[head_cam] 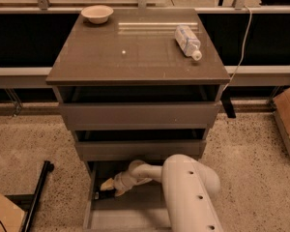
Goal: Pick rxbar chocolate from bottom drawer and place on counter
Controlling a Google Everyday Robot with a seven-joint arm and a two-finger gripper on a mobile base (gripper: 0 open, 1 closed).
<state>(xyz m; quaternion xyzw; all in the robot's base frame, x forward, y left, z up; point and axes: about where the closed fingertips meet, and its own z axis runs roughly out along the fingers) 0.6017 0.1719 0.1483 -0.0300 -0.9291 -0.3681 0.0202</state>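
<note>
The bottom drawer [128, 212] is pulled out under the two upper drawers. My white arm reaches down into it from the right. My gripper [110, 185] sits low at the drawer's left rear, close to the floor of the tray. The rxbar chocolate shows under the gripper, dark and partly hidden by the wrist. The counter [135, 57] is the glossy grey-brown cabinet top above.
A clear plastic bottle [188, 41] lies at the counter's right rear and a pale bowl [97, 13] at its left rear. The two upper drawers [137, 115] stand slightly open. Cardboard boxes stand at right [289, 117] and bottom left [2, 211]; a black pole [37, 195] lies on the floor.
</note>
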